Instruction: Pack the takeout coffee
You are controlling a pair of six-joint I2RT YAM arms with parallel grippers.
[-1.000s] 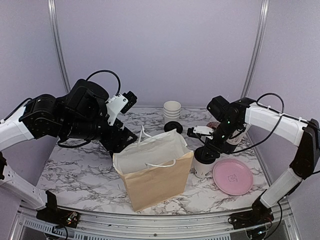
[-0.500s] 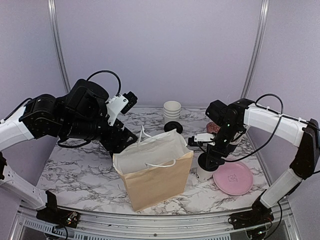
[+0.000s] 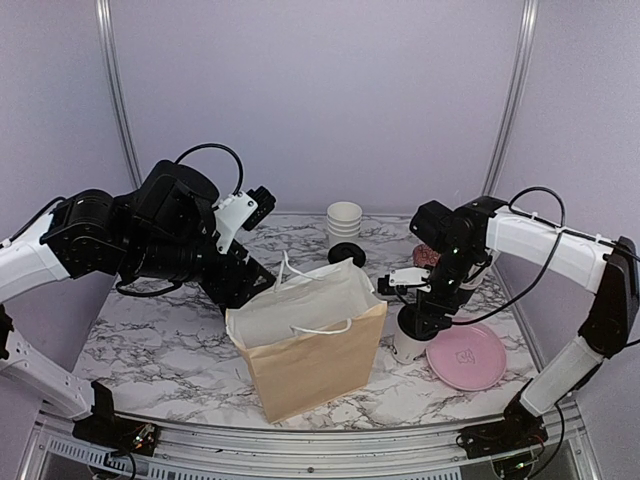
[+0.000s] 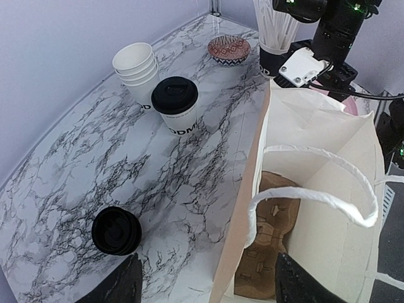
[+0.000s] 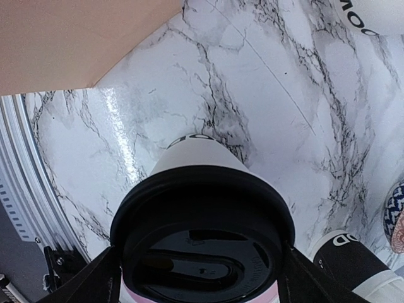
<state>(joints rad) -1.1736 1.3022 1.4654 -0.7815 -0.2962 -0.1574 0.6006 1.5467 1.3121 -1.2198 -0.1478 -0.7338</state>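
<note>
A takeout coffee [image 5: 201,252], a white paper cup with a black lid and dark lettering, stands on the marble table right of the open paper bag [image 3: 305,345], beside the pink plate. My right gripper [image 5: 202,281] reaches down over it, with a finger pressed to each side of the lid; it also shows in the top view [image 3: 415,318]. A second lidded cup [image 4: 177,104] stands behind the bag, next to the stack of lidless cups [image 4: 136,66]. My left gripper [image 4: 208,290] is open and empty, straddling the bag's left wall. A cardboard cup carrier [image 4: 271,243] lies inside the bag.
A pink plate [image 3: 468,357] lies right of the gripped cup. A stack of loose black lids [image 4: 115,230] sits near the left gripper. A patterned bowl [image 4: 229,48] and a black holder of straws [image 4: 276,44] stand at the back right.
My right gripper has come down over the cup beside the bag, and its fingers now sit against the lid. The left arm has hardly moved.
</note>
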